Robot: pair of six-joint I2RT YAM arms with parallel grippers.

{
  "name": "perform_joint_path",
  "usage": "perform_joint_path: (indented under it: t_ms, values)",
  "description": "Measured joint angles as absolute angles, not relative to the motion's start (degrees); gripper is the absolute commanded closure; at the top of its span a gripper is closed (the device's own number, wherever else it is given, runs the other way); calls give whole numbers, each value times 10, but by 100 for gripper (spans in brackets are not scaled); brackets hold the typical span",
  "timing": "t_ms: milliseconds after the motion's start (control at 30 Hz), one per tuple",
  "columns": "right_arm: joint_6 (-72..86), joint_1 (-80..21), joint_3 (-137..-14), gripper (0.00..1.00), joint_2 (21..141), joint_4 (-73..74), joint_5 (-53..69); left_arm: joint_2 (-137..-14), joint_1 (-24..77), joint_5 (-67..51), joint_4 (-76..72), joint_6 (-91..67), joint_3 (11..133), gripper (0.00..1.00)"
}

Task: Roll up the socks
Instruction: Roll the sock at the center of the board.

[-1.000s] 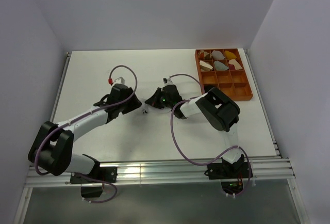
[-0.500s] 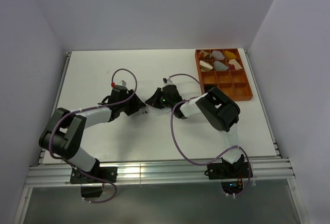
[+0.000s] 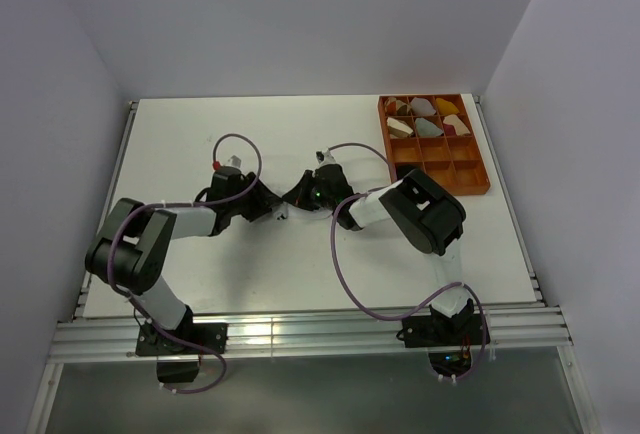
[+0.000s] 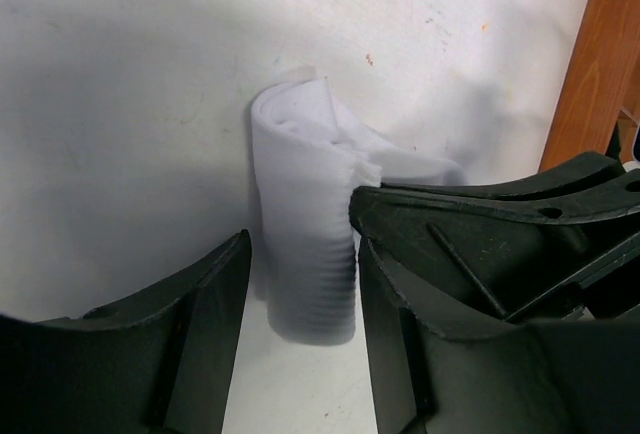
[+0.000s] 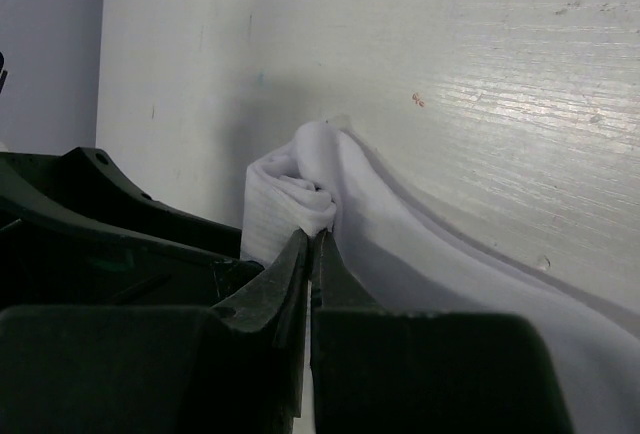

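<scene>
A white sock (image 4: 303,224), rolled into a short upright bundle, stands on the white table. My left gripper (image 4: 300,254) is open and straddles the roll: its right finger (image 4: 400,324) touches the fabric and its left finger (image 4: 205,324) stands a little apart. My right gripper (image 5: 318,239) is shut, its tips pinching the edge of the white sock's roll (image 5: 285,204), and the unrolled part (image 5: 450,284) trails away to the right. In the top view the left gripper (image 3: 272,211) and the right gripper (image 3: 296,197) meet mid-table and hide most of the sock.
An orange compartment tray (image 3: 470,182) with several rolled bundles stands at the back right; its wooden wall (image 4: 590,64) shows in the left wrist view. Purple cables loop over both arms. The right gripper's black body (image 4: 500,234) crowds the left gripper's right side.
The left arm's elbow has swung up and inward. Its gripper has edged toward the roll, and its jaws have narrowed slightly. The right arm has not moved.
</scene>
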State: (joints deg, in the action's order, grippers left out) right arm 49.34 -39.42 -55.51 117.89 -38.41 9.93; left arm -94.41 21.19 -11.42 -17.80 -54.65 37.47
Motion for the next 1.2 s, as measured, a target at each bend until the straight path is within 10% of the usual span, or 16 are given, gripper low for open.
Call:
perform_joint_path:
  t_ms: [367, 733, 1200]
  values:
    - [490, -394, -555, 100, 1179, -383, 102, -966, 208, -137, -219, -558, 365, 100]
    - [483, -394, -550, 63, 1155, -353, 90, -968, 242, -50, -7, -487, 492, 100]
    - [519, -387, -537, 58, 1109, -327, 72, -1047, 369, 184, 230, -408, 677, 100]
